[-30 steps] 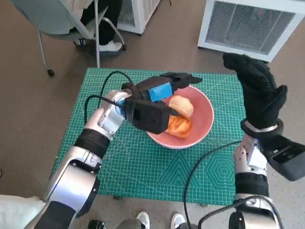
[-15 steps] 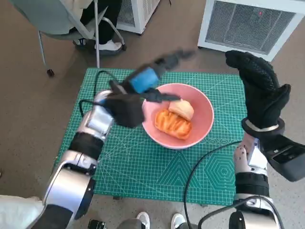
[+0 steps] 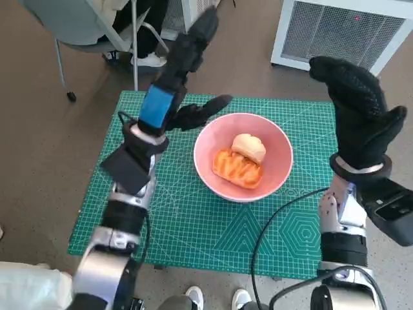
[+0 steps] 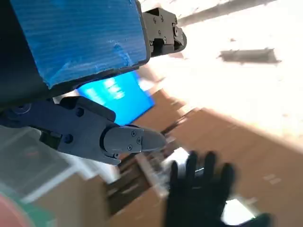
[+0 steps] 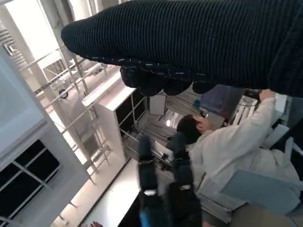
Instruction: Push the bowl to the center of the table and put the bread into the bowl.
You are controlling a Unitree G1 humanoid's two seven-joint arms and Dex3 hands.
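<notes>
Nearest the robot, the front of the worktop (image 3: 213,248) shows only its green cutting mat (image 3: 193,226) and a black cable looping across it. A little farther in sits the pink bowl (image 3: 274,171), roughly at the middle of the mat, and the bread (image 3: 242,161) lies inside it: a golden, ridged piece toward the near side with a paler roll just behind, touching it. Judged from how things lie, both parts of the task look done, the bowl centred and the bread in it; what is left, if anything, appears to be only drawing the arms clear. The right robot hand (image 3: 358,113) is raised upright above the worktop's right edge, its gloved fingers apart and nothing in them. The left robot hand (image 3: 187,71) is lifted high beyond the bowl's far left side, well apart from it, its fingers spread and holding nothing; the left wrist view shows those black fingers (image 4: 118,139) against the room rather than the mat. Farther off, a chair (image 3: 84,32) with a seated person stands on the floor, and a white unit (image 3: 335,32) with a grille stands behind the worktop.
</notes>
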